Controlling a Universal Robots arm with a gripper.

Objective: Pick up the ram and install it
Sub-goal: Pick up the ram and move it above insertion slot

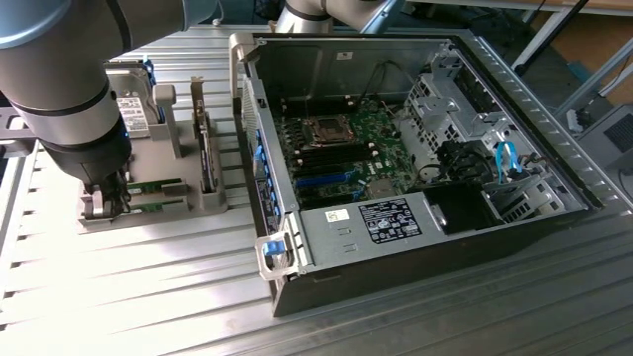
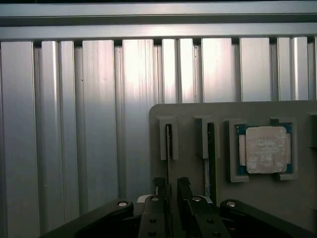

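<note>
At the exterior view's left, the tool (image 1: 104,206) hangs low over the grey parts holder (image 1: 138,222), which sits on the ribbed aluminium tabletop (image 1: 148,297).

**Step in hand:** pick-up, grasp alignment. In the wrist view the tool's fingers (image 2: 158,187) stand apart and released, one on each side of the line of the ram (image 2: 169,141). Nothing is gripped. The ram stands on edge in its narrow slot in the holder and is not yet lifted.

**Requirement for the grasp (judgement):** the fingers must sit centred across the thin board and low enough to bear on its flat faces. Any withdrawal must run straight up out of the slot, because the neighbouring slot lies just beside it.

**Holder contents:**
- The ram stands in one slot.
- A second thin dark board (image 2: 211,148) stands on edge in the adjacent slot.
- A silver processor (image 2: 266,148) lies flat in a square recess.
- In the exterior view, a taller expansion card (image 1: 204,156) stands upright in the holder.

**Computer case contents:** at the exterior view's right, the open computer case (image 1: 327,59) lies on its side. It holds the motherboard (image 1: 371,148).
- The black memory slots (image 1: 314,157) beside the processor socket (image 1: 330,131) appear empty, so installation has not begun.
- The labelled power supply (image 1: 390,219) sits against the near wall.
</note>
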